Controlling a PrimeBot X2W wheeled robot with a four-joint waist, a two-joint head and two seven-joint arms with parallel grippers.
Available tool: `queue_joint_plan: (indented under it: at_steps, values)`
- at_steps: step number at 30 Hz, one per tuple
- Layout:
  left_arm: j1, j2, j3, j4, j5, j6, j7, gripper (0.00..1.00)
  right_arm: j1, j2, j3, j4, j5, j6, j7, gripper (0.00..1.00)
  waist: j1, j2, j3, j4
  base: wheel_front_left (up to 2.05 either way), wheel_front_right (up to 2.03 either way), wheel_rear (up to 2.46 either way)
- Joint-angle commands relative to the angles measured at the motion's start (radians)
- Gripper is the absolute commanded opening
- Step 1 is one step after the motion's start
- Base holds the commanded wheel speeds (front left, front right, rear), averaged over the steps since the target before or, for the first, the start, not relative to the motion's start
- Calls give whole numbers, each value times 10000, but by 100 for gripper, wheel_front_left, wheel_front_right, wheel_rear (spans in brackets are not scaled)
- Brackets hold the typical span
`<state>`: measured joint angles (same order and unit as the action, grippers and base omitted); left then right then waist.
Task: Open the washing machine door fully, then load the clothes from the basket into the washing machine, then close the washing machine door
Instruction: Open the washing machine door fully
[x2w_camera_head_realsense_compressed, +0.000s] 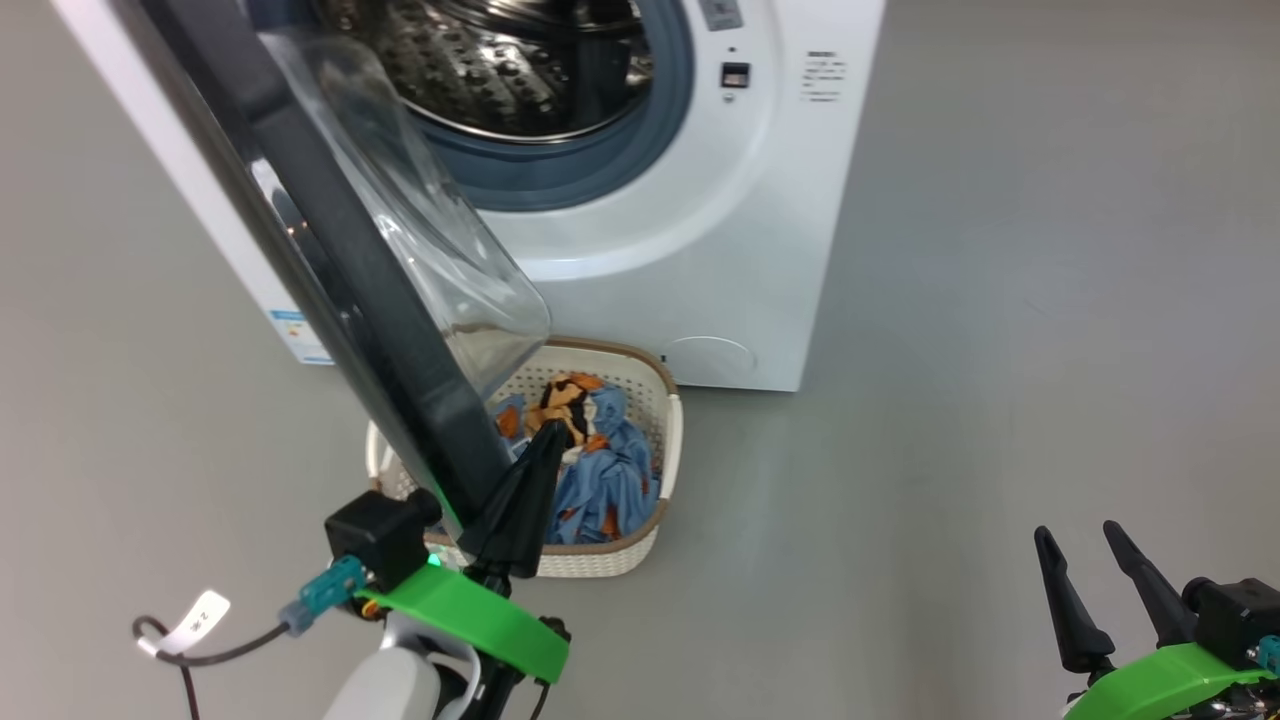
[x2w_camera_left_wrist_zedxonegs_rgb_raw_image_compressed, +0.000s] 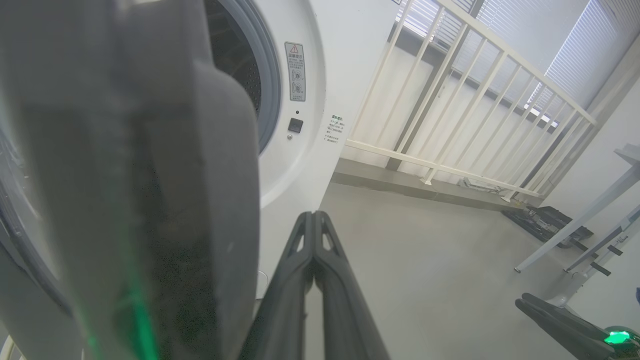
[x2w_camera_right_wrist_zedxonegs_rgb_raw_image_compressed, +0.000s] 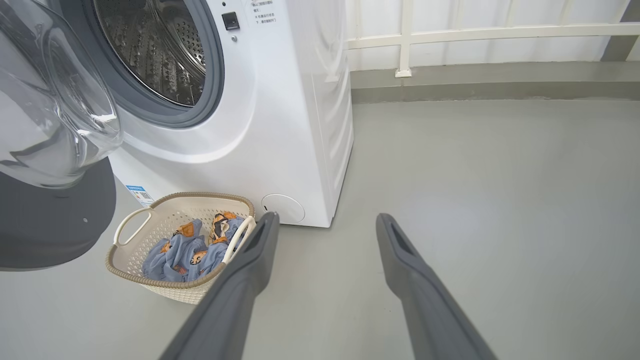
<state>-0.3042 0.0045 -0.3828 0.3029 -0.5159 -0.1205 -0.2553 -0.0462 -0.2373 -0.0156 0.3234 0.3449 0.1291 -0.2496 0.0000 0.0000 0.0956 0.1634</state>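
Observation:
The washing machine (x2w_camera_head_realsense_compressed: 700, 230) stands with its steel drum (x2w_camera_head_realsense_compressed: 500, 70) exposed. The washing machine door (x2w_camera_head_realsense_compressed: 340, 260) is swung out towards me, black rim edge-on and glass bowl (x2w_camera_head_realsense_compressed: 440, 240) bulging right. Below it sits the basket (x2w_camera_head_realsense_compressed: 672, 400), holding the clothes (x2w_camera_head_realsense_compressed: 610, 480), partly hidden by the door. My left gripper (x2w_camera_head_realsense_compressed: 553, 428) is shut on nothing, its fingers lying close along the rim's lower end on the bowl side. In the left wrist view the rim (x2w_camera_left_wrist_zedxonegs_rgb_raw_image_compressed: 150, 200) looms beside the shut left gripper (x2w_camera_left_wrist_zedxonegs_rgb_raw_image_compressed: 314, 215). My right gripper (x2w_camera_head_realsense_compressed: 1078, 535) hangs open over bare floor, right of the basket (x2w_camera_right_wrist_zedxonegs_rgb_raw_image_compressed: 190, 295) and clothes (x2w_camera_right_wrist_zedxonegs_rgb_raw_image_compressed: 175, 252).
Grey floor stretches to the right of the machine (x2w_camera_right_wrist_zedxonegs_rgb_raw_image_compressed: 280, 125). A white railing (x2w_camera_left_wrist_zedxonegs_rgb_raw_image_compressed: 450, 100) runs along the wall behind it. Slanted table legs (x2w_camera_left_wrist_zedxonegs_rgb_raw_image_compressed: 575, 230) and a dark object (x2w_camera_left_wrist_zedxonegs_rgb_raw_image_compressed: 545, 225) stand on the floor farther right. A labelled cable (x2w_camera_head_realsense_compressed: 190, 625) trails from my left wrist.

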Motion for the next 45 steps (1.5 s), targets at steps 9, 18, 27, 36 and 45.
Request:
queue_joint_plan:
  at_steps: [9,18,27,36,45]
  values:
    - [489,458,947,-579,119,399,-65,0,-11,-335,252,-241,-115,16,-122,100,0,0,-173,997,0,0,0]
    - [1224,457,1619,-1076,548,557,-65,0,1,-365,325,-216,-79,16,-122,100,0,0,-196,1568,0,0,0]
    - [1348,626,3521,-1184,1046,837,-65,0,-110,-354,402,-255,-124,16,-122,100,0,0,150,1919,0,0,0]
    - [541,1173,5258,-521,1387,986,-65,0,-361,-448,453,-296,-128,16,-122,100,0,0,735,1963,0,0,0]
    - [-548,1707,6740,290,1743,1089,-65,0,-811,-648,474,-341,-140,16,-122,100,0,0,1510,1884,0,0,0]
